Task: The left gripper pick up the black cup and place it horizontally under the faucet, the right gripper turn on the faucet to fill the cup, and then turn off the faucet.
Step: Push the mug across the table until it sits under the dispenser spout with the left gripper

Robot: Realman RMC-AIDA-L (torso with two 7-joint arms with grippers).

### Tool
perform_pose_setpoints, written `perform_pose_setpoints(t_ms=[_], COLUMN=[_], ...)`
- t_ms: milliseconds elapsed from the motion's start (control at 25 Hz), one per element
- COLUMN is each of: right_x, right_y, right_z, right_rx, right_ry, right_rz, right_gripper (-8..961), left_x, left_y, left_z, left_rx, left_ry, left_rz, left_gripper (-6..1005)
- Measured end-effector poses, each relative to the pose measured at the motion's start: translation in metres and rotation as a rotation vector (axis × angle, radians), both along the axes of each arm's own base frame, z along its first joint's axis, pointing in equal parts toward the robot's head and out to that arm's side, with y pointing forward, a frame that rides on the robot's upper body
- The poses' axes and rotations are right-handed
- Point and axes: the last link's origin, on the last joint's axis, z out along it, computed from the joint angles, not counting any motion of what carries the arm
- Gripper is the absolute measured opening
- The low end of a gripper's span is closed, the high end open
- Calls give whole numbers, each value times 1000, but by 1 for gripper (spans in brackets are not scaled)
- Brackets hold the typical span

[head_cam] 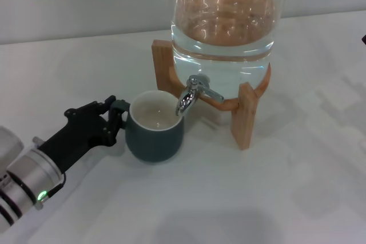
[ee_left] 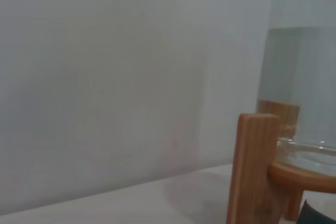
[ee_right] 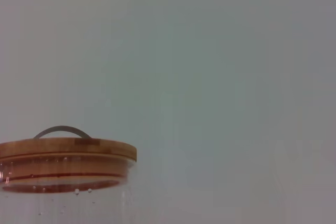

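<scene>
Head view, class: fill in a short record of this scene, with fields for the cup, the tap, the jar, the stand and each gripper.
cup: black cup upright on the table, mouth just left of the spout
tap: faucet on the jar's front, no stream visible
jar: glass jar holding water, wooden lid
stand: wooden stand carrying the jar
left gripper: left gripper closed on the cup's handle
right gripper: out of view

The left gripper is showing a black two-fingered claw; its silver-grey cylindrical wrist is bearing black bands and a glowing green light.
</scene>
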Motion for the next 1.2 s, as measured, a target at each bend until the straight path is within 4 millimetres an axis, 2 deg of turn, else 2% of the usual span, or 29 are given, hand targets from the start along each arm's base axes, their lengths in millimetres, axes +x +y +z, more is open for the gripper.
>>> perform_pose_setpoints(t_ms=[520,1200], right_x=[0,4], right_y=[0,-10], right_z=[0,-6], right_rx=[0,-15], right_ry=[0,30], right_rz=[2,-16], right_gripper=[793,793], left_x=[23,22], left_y=[6,0], left_z=[-21,-27], left_rx=[-69,-102], left_ry=[54,71], left_rz=[-63,-66], left_gripper=[175,164])
